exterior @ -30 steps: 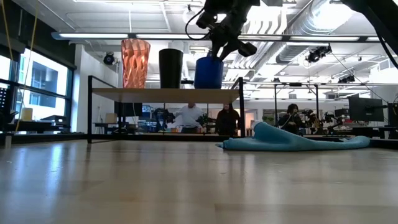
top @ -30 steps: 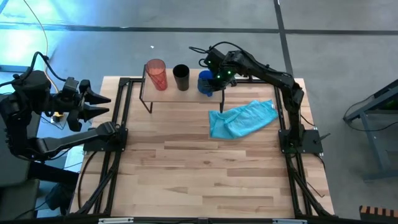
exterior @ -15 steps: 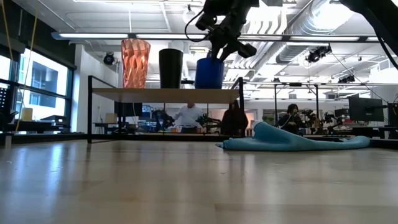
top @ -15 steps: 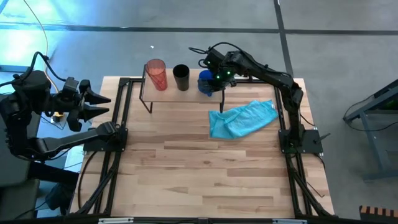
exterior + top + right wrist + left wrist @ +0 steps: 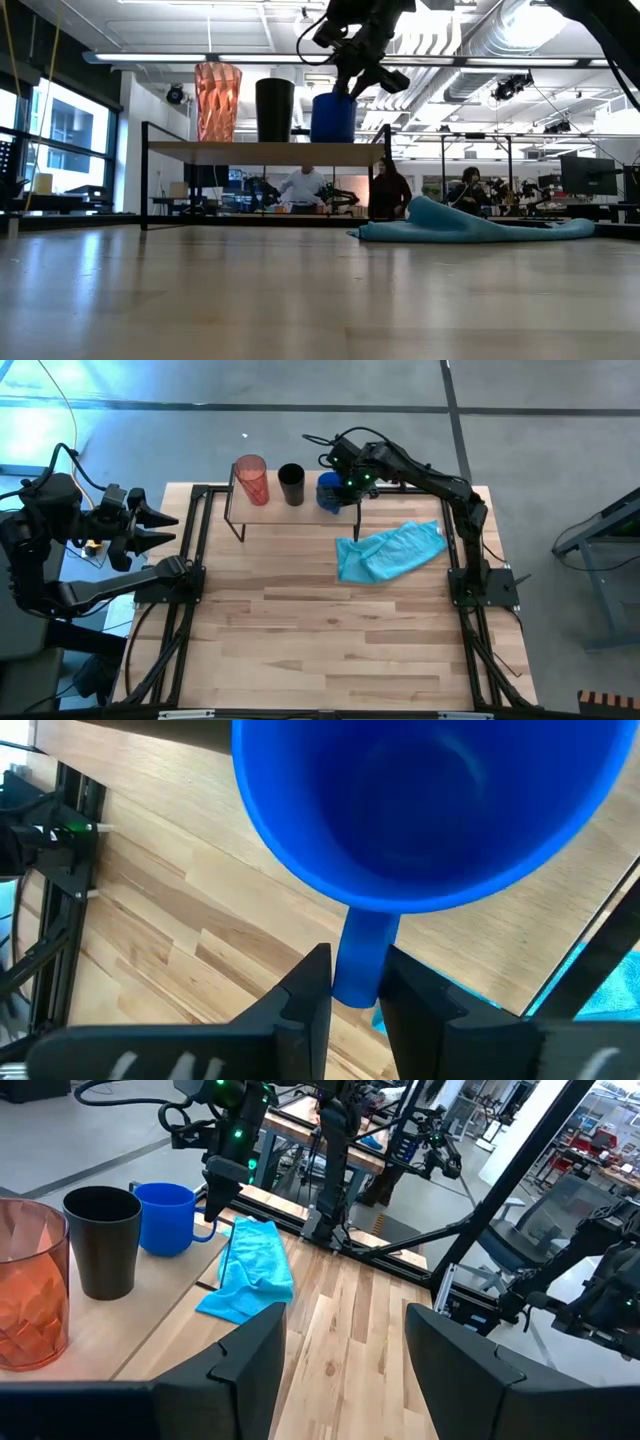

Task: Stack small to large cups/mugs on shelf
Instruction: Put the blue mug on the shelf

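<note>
On the shelf (image 5: 270,512), a light wood board on thin black legs at the table's far edge, three cups stand in a row on their bases. The orange-red tumbler (image 5: 251,478) is at the left, the black cup (image 5: 291,484) in the middle and the blue mug (image 5: 329,491) at the right end. My right gripper (image 5: 352,975) reaches over the shelf's right end, with its fingers on the mug's handle. My left gripper (image 5: 165,530) is raised beyond the table's left edge, open with nothing in it. My right gripper has the blue mug's handle (image 5: 362,945) between its two fingers (image 5: 312,988), one on each flat side of it. The fingers slant down from above and from the table's right. The mug stands upright with its base on the shelf board (image 5: 265,152).
A light-blue cloth (image 5: 390,550) lies crumpled on the tabletop, near and right of the shelf. Black frame rails (image 5: 195,550) run along both sides of the table. People show in the room behind the table in the low view.
</note>
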You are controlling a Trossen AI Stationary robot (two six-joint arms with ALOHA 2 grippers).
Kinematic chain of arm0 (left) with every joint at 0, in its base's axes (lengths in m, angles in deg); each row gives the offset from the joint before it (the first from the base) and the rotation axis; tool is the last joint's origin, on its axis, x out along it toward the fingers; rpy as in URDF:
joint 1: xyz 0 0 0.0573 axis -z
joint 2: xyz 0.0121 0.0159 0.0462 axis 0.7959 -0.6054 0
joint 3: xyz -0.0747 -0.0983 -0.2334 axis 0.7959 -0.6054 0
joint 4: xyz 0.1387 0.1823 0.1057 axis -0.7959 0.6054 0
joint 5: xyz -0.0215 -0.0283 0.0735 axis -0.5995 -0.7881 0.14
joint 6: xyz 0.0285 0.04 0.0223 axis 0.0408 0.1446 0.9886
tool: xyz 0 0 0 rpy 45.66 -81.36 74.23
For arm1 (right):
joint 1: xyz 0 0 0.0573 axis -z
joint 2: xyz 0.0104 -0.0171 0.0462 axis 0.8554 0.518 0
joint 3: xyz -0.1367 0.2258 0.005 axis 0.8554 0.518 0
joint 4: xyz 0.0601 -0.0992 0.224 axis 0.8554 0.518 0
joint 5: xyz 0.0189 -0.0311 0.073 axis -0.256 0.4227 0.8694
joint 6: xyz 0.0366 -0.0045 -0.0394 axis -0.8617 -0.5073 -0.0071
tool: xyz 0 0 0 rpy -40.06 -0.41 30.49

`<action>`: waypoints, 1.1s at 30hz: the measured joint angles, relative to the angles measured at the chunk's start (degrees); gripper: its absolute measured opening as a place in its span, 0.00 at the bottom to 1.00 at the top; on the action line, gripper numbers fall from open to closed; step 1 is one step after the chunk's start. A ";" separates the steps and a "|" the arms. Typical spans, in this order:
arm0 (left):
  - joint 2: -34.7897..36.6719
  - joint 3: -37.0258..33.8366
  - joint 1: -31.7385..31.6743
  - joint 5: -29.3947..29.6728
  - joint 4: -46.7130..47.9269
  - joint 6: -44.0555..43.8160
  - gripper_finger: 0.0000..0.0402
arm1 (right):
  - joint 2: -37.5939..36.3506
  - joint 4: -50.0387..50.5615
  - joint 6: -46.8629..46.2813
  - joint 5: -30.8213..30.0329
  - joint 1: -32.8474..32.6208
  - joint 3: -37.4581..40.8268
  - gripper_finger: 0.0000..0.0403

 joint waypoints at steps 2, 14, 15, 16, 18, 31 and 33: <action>0.00 0.00 -0.01 0.00 0.00 0.00 0.48 | 0.00 0.00 0.00 -0.02 0.00 0.00 0.19; 0.00 0.00 0.00 0.00 0.02 0.00 0.48 | -0.02 0.05 0.00 -1.49 0.00 0.00 0.20; 0.00 -0.01 0.00 0.00 0.00 0.00 0.48 | -0.02 -0.07 0.00 -1.64 0.00 0.00 0.20; 0.00 -0.01 0.00 0.00 0.00 0.00 0.48 | -0.02 -0.28 0.00 -1.78 0.00 0.00 0.20; 0.00 -0.01 0.00 0.00 0.00 0.00 0.48 | -0.02 -0.57 0.00 -1.84 0.00 0.00 0.20; 0.00 0.01 0.00 0.00 0.00 0.02 0.48 | -0.07 -3.26 -0.09 -2.08 0.00 0.00 0.20; 0.00 0.00 0.00 0.00 0.02 0.02 0.48 | -0.07 -3.25 -0.07 -2.11 0.01 0.00 0.20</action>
